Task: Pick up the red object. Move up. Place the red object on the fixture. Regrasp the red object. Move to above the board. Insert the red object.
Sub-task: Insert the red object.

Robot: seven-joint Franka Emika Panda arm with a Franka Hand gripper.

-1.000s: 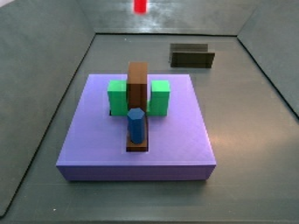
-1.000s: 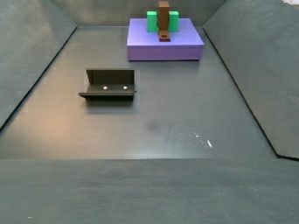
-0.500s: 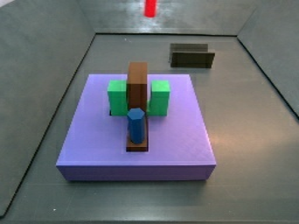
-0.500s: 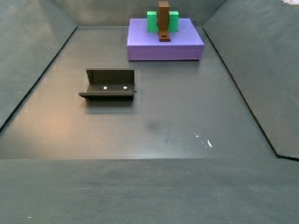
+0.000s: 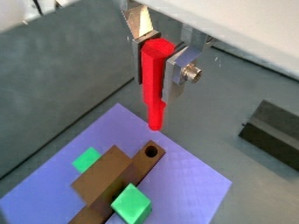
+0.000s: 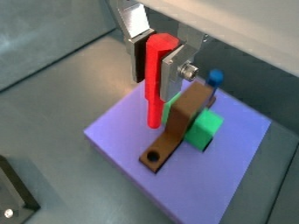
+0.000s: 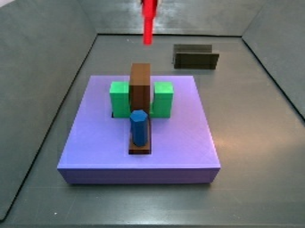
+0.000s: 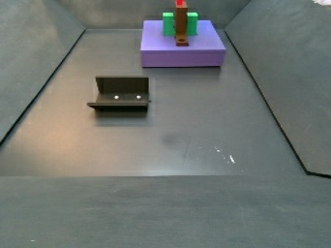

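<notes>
My gripper [image 5: 158,66] is shut on the red object [image 5: 153,83], a narrow peg that hangs upright between the silver fingers [image 6: 176,72]. In both wrist views the peg's lower tip hovers above the board [image 5: 193,188], close to the round hole in the brown slab [image 6: 173,142]. A side view shows the red object [image 7: 149,22] high over the board's [image 7: 179,142] far edge; the gripper itself is cut off there. Green blocks [image 7: 162,98] flank the slab, and a blue peg [image 7: 139,126] stands at its near end. The fixture [image 7: 195,57] is bare on the floor beyond.
The grey walls of the bin [image 7: 48,98] enclose the floor on all sides. The fixture [image 8: 120,94] sits well apart from the board [image 8: 183,46], with open floor between them.
The red object has come lower and nearer the board in the side view; more of its length now shows below the upper edge. Board and fixture have not moved.
</notes>
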